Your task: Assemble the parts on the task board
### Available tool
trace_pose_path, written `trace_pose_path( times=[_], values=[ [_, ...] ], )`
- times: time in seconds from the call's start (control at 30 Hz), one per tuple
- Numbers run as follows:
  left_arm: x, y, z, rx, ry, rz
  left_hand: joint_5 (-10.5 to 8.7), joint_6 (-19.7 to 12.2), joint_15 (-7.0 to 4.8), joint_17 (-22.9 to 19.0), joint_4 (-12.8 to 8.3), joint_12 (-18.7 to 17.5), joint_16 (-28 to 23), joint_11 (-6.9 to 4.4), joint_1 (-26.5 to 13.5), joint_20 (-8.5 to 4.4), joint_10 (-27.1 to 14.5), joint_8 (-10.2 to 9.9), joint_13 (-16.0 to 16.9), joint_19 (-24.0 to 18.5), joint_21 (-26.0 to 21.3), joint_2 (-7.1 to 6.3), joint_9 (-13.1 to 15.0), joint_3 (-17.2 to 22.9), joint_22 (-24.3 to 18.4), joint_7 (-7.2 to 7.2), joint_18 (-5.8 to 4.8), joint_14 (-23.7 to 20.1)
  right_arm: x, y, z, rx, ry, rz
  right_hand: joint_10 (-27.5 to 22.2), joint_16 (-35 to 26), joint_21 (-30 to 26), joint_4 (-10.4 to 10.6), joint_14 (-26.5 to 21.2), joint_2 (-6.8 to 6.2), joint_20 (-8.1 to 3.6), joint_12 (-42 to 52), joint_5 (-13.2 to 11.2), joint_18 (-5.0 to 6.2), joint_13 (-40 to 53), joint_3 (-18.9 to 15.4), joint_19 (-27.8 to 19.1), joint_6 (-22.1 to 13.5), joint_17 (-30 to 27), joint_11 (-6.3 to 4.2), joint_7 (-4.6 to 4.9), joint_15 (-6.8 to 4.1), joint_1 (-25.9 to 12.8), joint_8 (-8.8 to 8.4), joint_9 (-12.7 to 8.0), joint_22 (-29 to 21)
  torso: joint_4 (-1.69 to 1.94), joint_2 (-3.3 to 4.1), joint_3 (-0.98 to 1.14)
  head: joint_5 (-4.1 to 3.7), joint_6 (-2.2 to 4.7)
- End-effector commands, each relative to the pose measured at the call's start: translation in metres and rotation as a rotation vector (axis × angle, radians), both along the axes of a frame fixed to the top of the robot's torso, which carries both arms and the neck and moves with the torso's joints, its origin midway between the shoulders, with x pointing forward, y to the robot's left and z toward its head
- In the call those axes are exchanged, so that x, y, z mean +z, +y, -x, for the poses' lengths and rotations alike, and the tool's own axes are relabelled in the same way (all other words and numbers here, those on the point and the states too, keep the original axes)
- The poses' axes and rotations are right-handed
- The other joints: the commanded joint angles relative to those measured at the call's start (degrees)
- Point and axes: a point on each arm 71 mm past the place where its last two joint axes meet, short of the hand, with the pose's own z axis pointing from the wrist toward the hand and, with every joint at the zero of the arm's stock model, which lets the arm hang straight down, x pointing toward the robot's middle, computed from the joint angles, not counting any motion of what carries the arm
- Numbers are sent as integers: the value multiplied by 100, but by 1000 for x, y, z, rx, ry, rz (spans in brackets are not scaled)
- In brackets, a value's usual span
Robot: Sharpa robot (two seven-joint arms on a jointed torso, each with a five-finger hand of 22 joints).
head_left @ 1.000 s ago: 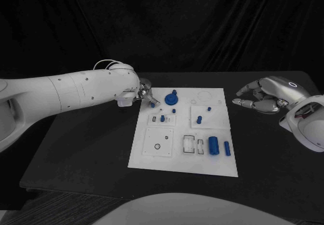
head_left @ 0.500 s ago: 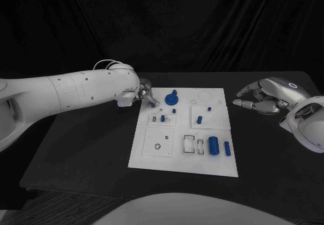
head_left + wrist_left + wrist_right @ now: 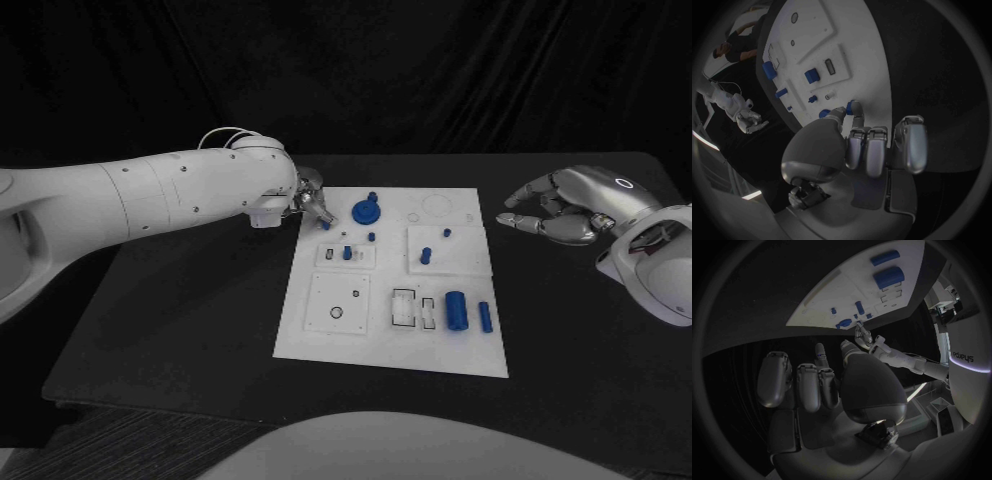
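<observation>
- We see our left hand at the far left corner of the white board, thumb and a finger pinched on a small blue piece, the other fingers curled; we judge that light hold leaves the tip free to steer it toward a slot
- The piece sits right at the board's edge, touching or just above it; we cannot tell which
- Our right hand hangs over the bare table well off the board's right side, fingers curled in on nothing, likely kept out of the way
- A blue disc and two longer blue blocks rest on the board, spaced apart so fingers can reach each
</observation>
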Motion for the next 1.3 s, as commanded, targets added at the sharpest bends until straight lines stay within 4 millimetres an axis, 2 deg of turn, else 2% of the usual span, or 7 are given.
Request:
trace_pose_path(
  times=[0.03, 0.13, 0.57, 0.87, 1.3],
  values=[
    [0, -2, 0, -11, -2, 13, -44, -48, -38, 1509, -45, 20, 15, -51, 118, -48, 611, 21, 1508, 1, -21, -28, 17, 163, 1043, -10, 89, 606, -2, -1, 0, -16, 7, 5, 600, -36, -33, -9, 410, 56, 14, 20, 32, 13, 1508, -18, -1, 20, 597, -2, -8, 7, 14, -9, -8, 954, -2, 2, -1, -6, -1],
    [0, -2, 1, -13, -1, 13, -28, -52, -41, 1509, -65, 20, 15, -54, 141, -53, 611, 17, 1508, 1, -28, -64, 24, 300, 1048, -13, 90, 606, -2, -1, 0, -17, 7, 5, 600, -43, -53, -9, 408, 58, 13, 20, 33, 17, 1508, -17, -7, 21, 588, -3, -9, 7, 15, -9, -9, 948, -3, 3, 1, 3, -1],
    [0, -2, 1, -14, -7, 20, -39, -55, -40, 1509, -277, 20, 15, -46, 59, -56, 611, -91, 1508, 32, -38, -435, -41, 1335, 1091, 7, 84, 606, -2, 0, -1, -18, 6, 3, 600, -57, -72, -11, 404, 68, 12, 20, 38, 20, 1508, -12, -13, 22, 568, -2, -10, 6, 23, -9, -11, 943, 0, -1, 7, -2, -1],
    [0, 0, 1, -3, -27, 31, -49, -18, -44, 1509, -385, 20, 15, -50, -20, -58, 611, -109, 1508, 58, -23, -533, -64, 1677, 1109, 6, 78, 606, -3, -1, -1, -20, 4, 1, 600, -61, -84, -14, 403, 76, 11, 20, 42, 23, 1508, -7, -17, 23, 562, -2, -11, 6, 31, -10, -12, 940, -4, -10, 4, 21, -1],
    [2, 10, 12, 82, -23, 116, -11, 23, -50, 1509, -451, 20, 15, -54, -76, -63, 611, -96, 1508, 78, -9, -599, -60, 1862, 1120, 3, 73, 606, -3, -2, 0, -24, 6, 2, 600, -96, -127, -20, 392, 81, 9, 20, 50, 31, 1508, -1, -31, 20, 513, -4, -10, 5, 46, -13, -15, 927, 2, -8, 6, 9, -1]
  ],
)
